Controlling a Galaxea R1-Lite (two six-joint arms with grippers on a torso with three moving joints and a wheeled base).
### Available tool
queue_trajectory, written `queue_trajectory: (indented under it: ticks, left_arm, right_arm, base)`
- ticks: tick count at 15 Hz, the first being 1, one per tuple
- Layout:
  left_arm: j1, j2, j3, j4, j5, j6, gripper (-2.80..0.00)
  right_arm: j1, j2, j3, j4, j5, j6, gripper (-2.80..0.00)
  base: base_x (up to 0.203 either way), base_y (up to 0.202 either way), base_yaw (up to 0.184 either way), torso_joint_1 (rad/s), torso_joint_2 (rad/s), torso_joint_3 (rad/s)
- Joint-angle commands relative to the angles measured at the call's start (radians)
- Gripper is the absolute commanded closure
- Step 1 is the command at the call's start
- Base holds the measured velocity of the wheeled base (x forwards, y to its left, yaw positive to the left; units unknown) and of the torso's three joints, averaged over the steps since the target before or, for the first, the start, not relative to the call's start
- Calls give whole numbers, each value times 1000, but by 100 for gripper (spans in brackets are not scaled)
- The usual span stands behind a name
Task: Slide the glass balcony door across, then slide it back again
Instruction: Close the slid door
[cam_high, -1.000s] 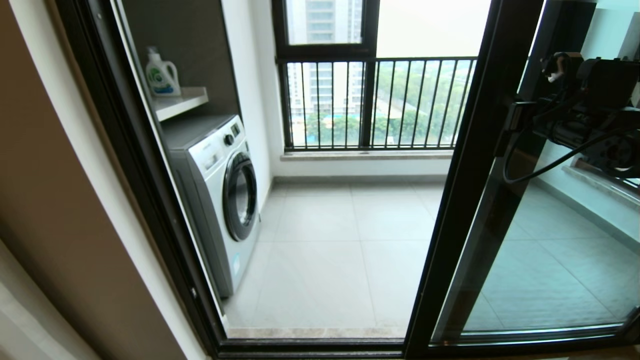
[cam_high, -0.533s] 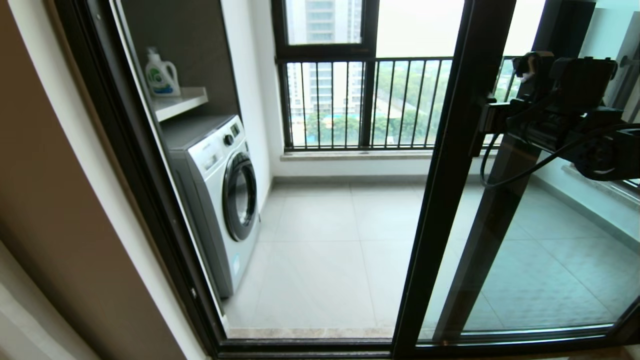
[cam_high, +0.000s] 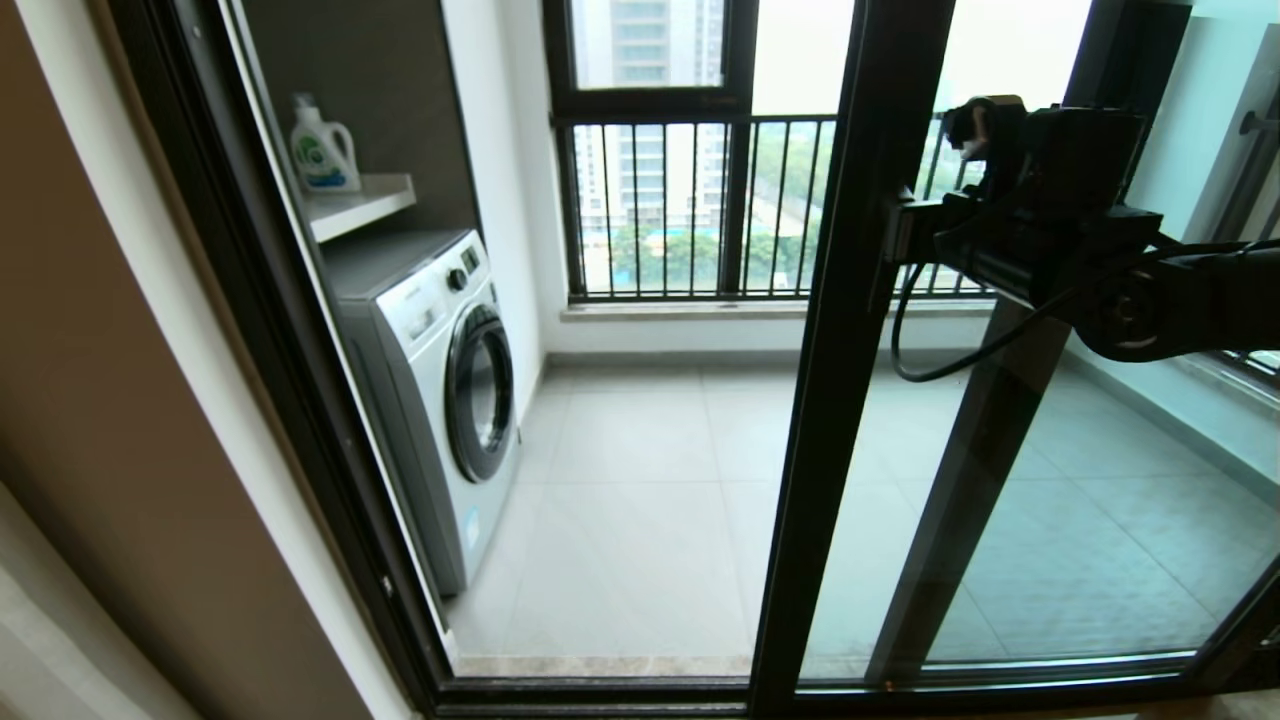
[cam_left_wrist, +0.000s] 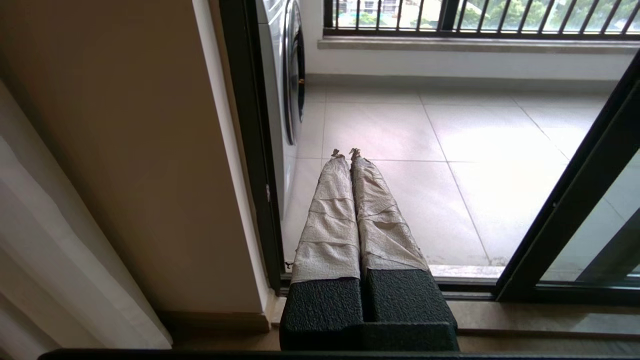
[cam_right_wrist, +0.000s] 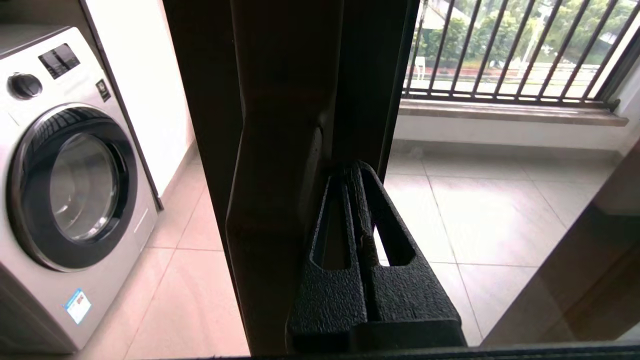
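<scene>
**Head view: right hand at the handle upright of the half-shut glass door**

Head view puts the glass door (cam_high: 1000, 500) on the right of the opening, its slim black metal upright crossing the middle of the frame, clear glass showing pale floor tiles (cam_high: 640, 480) through it. Right hand (cam_high: 900, 235) reaches in from the right at the short black handle (cam_high: 893, 232) on that upright. Behind the glass stands a second dark-framed panel (cam_high: 975, 480).

Right wrist view adds what the head view lacks: both textured black fingers (cam_right_wrist: 372, 215) pressed together, slotted and tapering, tips against the handle recess; nothing seen between them.

Left wrist view alone shows the left hand (cam_left_wrist: 345, 152), low beside the beige wall (cam_left_wrist: 125, 150), near the black door track (cam_left_wrist: 465, 290): closed, empty, fingers wrapped in crinkled grey tape.

Rounded white washing machine (cam_high: 440, 380) with dark round porthole sits left on the balcony, a white detergent bottle (cam_high: 323, 148) on the shelf (cam_high: 365, 200) above. Black railing (cam_high: 690, 205) of vertical bars at the back.
</scene>
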Motion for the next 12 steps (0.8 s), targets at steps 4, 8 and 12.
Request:
queue_trajectory:
  ticks: [4, 8, 12]
  left_arm:
    - [0, 2, 0, -1, 0, 0, 0]
    - [0, 2, 0, -1, 0, 0, 0]
    - [0, 2, 0, -1, 0, 0, 0]
  right_arm:
    - [108, 69, -48, -4, -42, 0, 0]
    - [188, 120, -119, -3, -81, 0, 0]
    - [247, 182, -188, -2, -105, 0, 0]
  base:
    - [0, 0, 0, 0, 0, 0]
    - [0, 0, 0, 0, 0, 0]
    - [0, 0, 0, 0, 0, 0]
